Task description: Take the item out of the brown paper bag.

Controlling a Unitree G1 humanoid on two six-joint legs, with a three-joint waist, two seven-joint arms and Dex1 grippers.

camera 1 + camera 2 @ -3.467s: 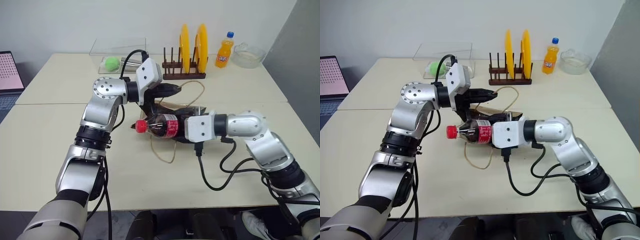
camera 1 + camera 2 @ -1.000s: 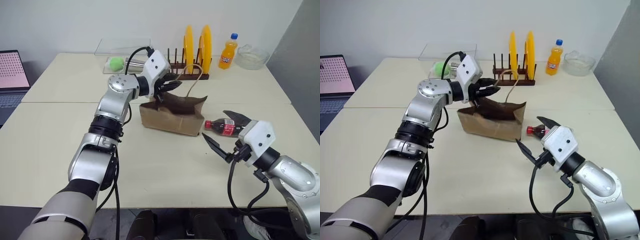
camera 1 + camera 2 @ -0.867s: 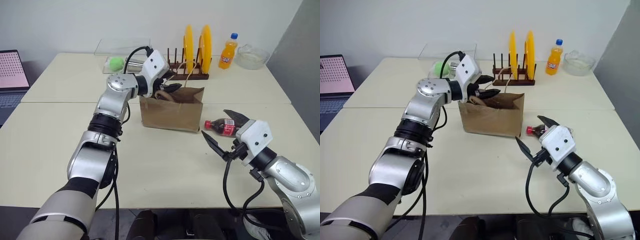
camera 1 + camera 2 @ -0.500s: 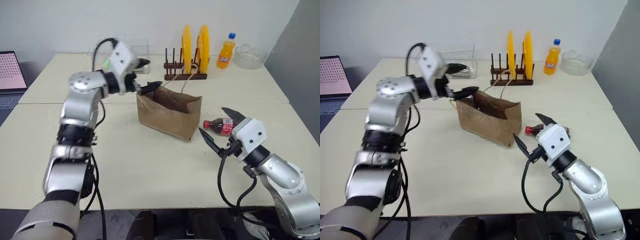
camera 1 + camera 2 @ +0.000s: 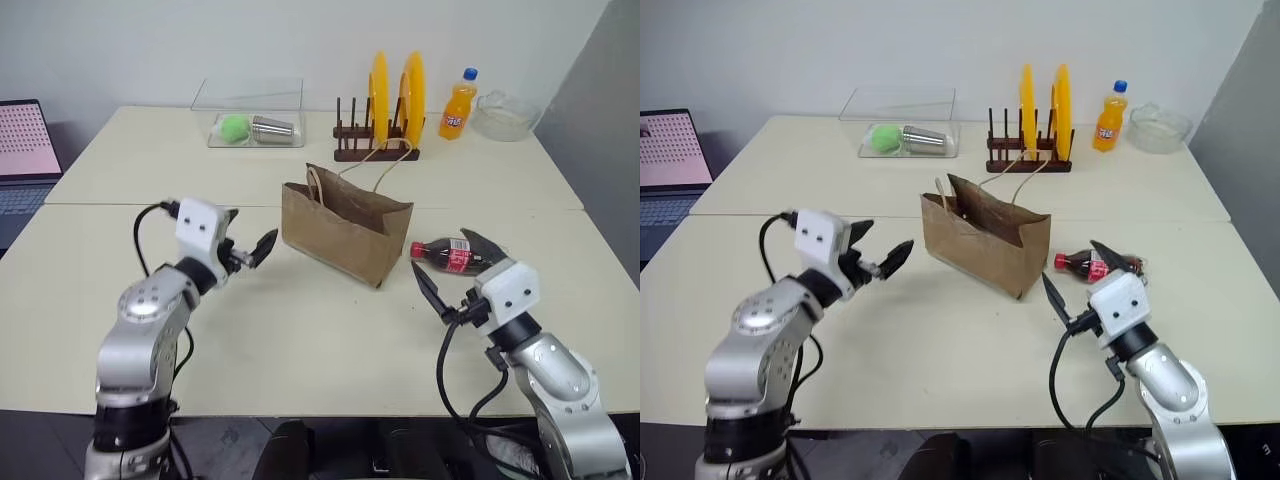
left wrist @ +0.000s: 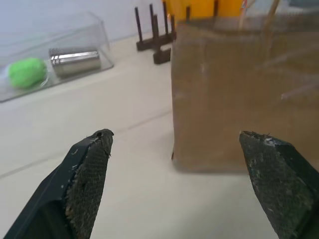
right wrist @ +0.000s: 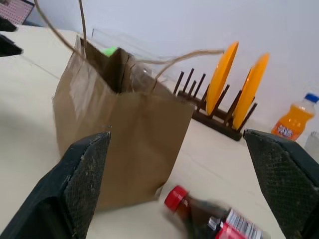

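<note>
Cola bottle [image 5: 447, 255] lies on its side on the surface [image 5: 300, 340], at the bag's [image 5: 345, 232] three o'clock, just beyond the spread, empty right claw [image 5: 452, 272]. Left claw [image 5: 250, 243], also spread, hovers at the bag's nine o'clock.

Two cream tables [image 5: 300, 330] butted together, seam across the middle. Plain white wall [image 5: 200, 40] behind, grey panel [image 5: 600, 110] on the right. Even light.
</note>
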